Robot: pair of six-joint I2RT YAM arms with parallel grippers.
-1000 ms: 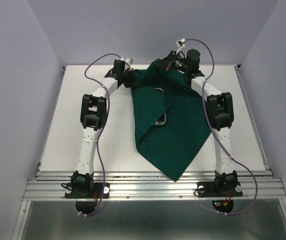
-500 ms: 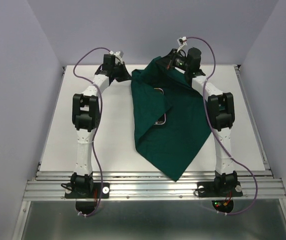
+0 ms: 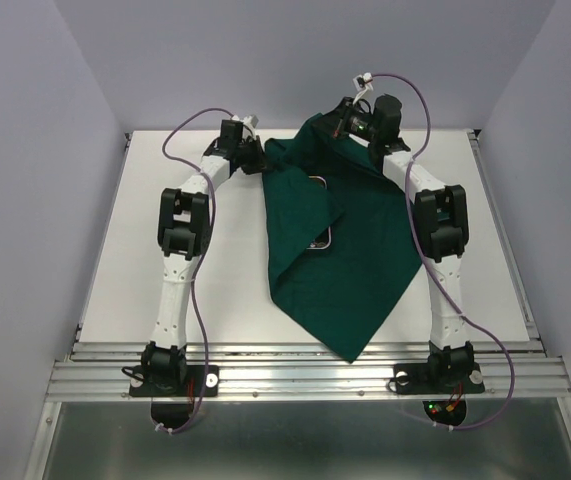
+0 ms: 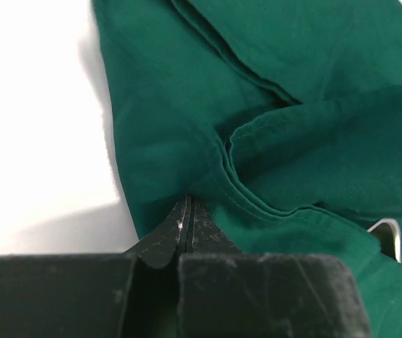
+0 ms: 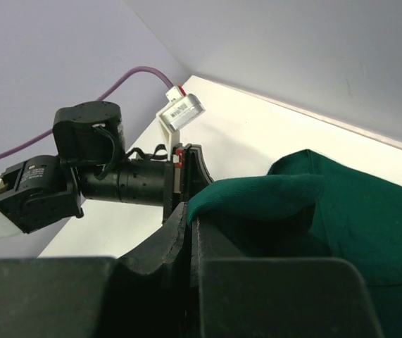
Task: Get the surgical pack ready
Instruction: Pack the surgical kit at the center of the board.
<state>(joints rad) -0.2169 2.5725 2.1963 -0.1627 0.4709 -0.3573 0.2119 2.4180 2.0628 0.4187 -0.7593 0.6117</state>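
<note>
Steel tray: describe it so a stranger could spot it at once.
On the white table lies a dark green drape. Near its middle, a shiny rounded corner of the tray peeks from between the folds, the only metal among cloth.

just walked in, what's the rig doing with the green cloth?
Both arms reach to the far edge of the table, working the green drape. The right pincer is shut on a far fold, holding it raised. The left pincer is shut, tips at the drape's left edge; whether it pinches cloth is unclear. A sliver of steel tray shows between the folds.
</note>
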